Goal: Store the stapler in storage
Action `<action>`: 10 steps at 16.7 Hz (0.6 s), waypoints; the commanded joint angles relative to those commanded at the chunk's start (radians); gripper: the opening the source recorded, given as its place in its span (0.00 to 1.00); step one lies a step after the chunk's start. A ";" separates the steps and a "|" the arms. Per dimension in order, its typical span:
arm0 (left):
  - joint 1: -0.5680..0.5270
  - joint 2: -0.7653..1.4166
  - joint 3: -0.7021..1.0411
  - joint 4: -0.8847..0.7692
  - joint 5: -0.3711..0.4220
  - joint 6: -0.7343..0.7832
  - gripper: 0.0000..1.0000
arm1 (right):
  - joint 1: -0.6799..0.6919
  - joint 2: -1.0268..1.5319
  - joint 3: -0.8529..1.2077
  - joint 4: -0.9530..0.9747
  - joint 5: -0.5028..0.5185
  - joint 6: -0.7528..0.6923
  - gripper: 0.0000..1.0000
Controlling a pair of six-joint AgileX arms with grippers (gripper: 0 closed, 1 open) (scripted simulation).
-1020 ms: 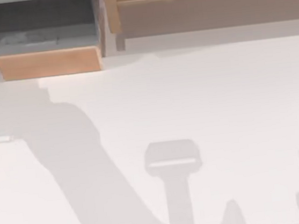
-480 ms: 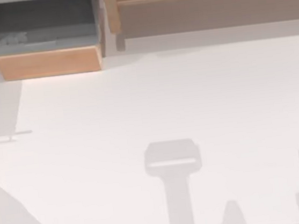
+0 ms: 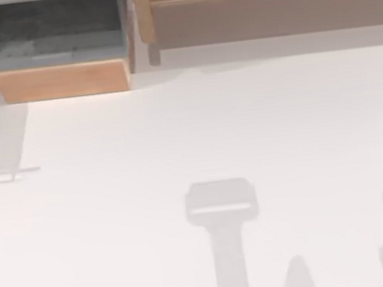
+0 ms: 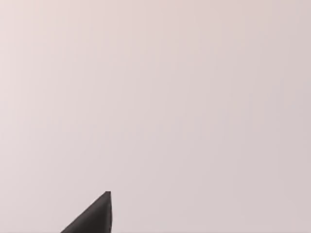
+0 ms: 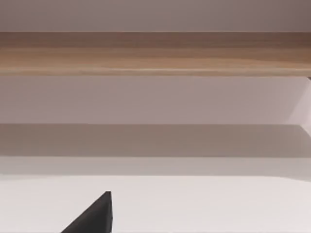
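Tabletop [image 3: 258, 122] of plain white, with wooden storage along its far edge.
Wide light-wood cabinet [image 3: 265, 3] runs along the far edge to the right corner; the right wrist view faces its wooden ledge [image 5: 155, 53]. At the far left corner an open light-wood drawer [image 3: 63, 80] with a grey inside stands pulled toward the table's middle. I cannot make out the blue stapler on the table or in the drawer's grey floor. Left gripper: one dark fingertip [image 4: 95, 218] over bare surface. Right gripper: one dark fingertip [image 5: 95, 218] too. Whether either pair of jaws is open or closed, I cannot tell.
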 joint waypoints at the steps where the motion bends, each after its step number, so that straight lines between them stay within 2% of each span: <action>1: 0.005 0.004 -0.071 0.102 0.021 0.041 1.00 | 0.000 0.000 0.000 0.000 0.000 0.000 1.00; 6: -0.037 0.036 -0.368 0.566 0.125 0.185 1.00 | 0.000 0.000 0.000 0.000 0.000 0.000 1.00; 10: -0.112 0.069 -0.519 0.825 0.192 0.232 1.00 | 0.000 0.000 0.000 0.000 0.000 0.000 1.00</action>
